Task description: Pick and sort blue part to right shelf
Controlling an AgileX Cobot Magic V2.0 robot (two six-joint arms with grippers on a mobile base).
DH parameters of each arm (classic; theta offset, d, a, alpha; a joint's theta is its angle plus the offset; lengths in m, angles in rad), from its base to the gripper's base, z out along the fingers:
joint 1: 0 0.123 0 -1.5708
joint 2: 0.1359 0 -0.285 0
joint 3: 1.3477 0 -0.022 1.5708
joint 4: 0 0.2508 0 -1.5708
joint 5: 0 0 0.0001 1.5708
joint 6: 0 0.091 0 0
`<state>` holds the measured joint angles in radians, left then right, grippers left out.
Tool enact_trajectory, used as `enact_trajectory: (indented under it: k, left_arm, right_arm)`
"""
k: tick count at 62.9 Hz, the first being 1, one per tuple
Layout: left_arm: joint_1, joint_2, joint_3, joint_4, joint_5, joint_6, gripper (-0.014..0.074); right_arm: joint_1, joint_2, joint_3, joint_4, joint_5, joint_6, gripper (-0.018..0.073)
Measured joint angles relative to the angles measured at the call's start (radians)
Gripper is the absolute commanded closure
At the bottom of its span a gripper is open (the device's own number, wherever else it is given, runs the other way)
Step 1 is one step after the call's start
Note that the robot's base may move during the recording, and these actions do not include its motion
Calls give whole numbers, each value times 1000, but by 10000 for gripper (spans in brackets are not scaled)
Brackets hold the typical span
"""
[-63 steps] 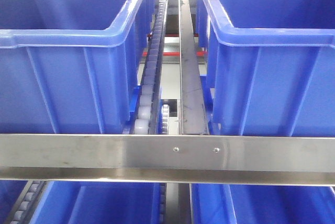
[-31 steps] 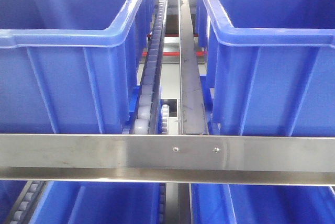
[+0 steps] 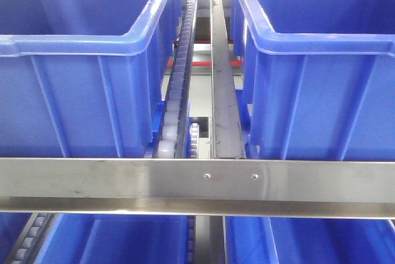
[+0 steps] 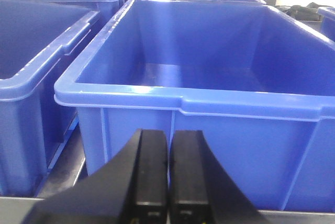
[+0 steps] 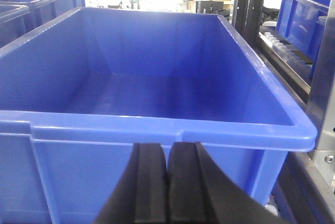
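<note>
Two big blue bins fill the front view, the left bin (image 3: 80, 60) and the right bin (image 3: 321, 60), both sitting on a rack behind a steel crossbar (image 3: 197, 181) with two small screws in it. Between them runs a roller track (image 3: 176, 97) of pale wheels beside a steel rail (image 3: 223, 91). More blue bins peek up from the level below.

No labels, no brand marks, no readable writing on any bin or bar.

Over to the left wrist camera: the left gripper (image 4: 168, 177) has its black fingers pressed together with only a thin seam between, nothing pinched. It points at the near wall of an open bin (image 4: 199, 130), with another bin alongside to the left. Right wrist camera, same story: the right gripper (image 5: 168, 182) is closed on itself, holding nothing, facing the front wall of a bin (image 5: 152, 171) whose floor looks bare. Behind it a bright room (blurred figures, cardboard boxes on shelving), plus a metal rack upright and rollers off to the right.

And the blue part? It does not show in any view, so its place relative to either gripper cannot be told.
</note>
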<state>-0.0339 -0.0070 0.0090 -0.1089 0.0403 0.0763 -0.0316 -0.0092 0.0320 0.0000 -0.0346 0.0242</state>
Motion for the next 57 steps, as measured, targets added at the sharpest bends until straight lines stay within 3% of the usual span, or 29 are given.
enact_trajectory:
  k: [33,57]
  left_arm:
    - [-1,0,0,31,0,0,471]
    - [-44,0,0,30,0,0,472]
  right_arm:
    - [0,0,0,0,0,0,504]
    - [0,0,0,0,0,0,504]
